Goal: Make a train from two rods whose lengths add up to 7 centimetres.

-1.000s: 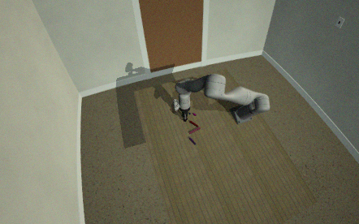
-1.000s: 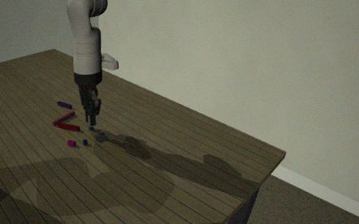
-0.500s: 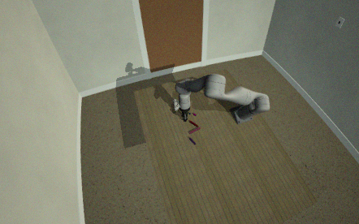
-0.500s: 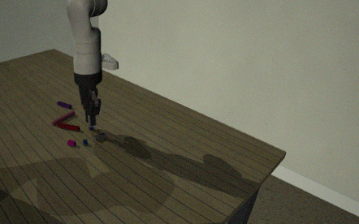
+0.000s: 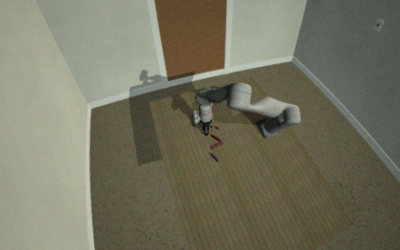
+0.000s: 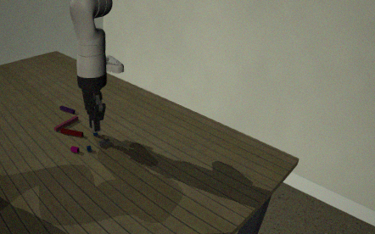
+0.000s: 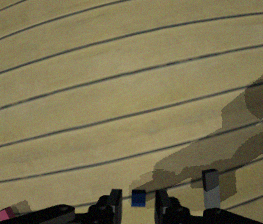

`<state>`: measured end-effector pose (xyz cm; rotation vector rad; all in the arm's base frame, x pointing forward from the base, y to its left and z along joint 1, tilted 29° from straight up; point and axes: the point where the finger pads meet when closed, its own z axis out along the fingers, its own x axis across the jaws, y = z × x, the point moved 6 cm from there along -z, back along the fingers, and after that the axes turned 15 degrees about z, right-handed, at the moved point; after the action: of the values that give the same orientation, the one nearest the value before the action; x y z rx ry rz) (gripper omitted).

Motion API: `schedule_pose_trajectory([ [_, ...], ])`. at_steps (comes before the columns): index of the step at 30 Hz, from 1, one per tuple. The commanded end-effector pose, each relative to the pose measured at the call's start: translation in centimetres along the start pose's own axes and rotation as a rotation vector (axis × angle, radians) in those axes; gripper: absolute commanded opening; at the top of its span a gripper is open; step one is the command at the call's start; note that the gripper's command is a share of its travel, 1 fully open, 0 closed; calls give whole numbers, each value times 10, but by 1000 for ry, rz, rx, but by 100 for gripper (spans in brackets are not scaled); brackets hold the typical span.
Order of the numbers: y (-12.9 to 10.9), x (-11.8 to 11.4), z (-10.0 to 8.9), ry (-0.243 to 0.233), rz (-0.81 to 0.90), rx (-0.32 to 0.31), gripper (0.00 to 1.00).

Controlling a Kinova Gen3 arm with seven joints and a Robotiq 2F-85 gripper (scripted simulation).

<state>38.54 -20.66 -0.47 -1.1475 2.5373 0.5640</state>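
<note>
My gripper (image 6: 96,126) points straight down over the wooden table. Its fingers stand a little apart, with nothing between them. A small blue rod (image 6: 95,134) lies on the table just under the fingertips. In the wrist view this blue rod (image 7: 138,197) shows between the two fingers, with a gap on each side. A purple rod (image 6: 67,109), a pink rod (image 6: 65,123) and a red rod (image 6: 71,132) lie to the left of the gripper. The pink and red rods meet in a V. A magenta rod (image 6: 75,149) and a second blue rod (image 6: 89,148) lie nearer the front.
The arm's base (image 5: 272,126) stands on the table to the right of the rods in the top view. The table's far edge (image 6: 200,114) runs behind the gripper, and its corner (image 6: 291,163) is at the right. Arm shadows fall across the boards.
</note>
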Motion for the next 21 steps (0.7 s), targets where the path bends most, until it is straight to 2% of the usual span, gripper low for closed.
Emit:
schedule_pose_trajectory([
  [1,0,0,-1,0,0,2,24],
  [21,-1,0,11,0,0,2,24],
])
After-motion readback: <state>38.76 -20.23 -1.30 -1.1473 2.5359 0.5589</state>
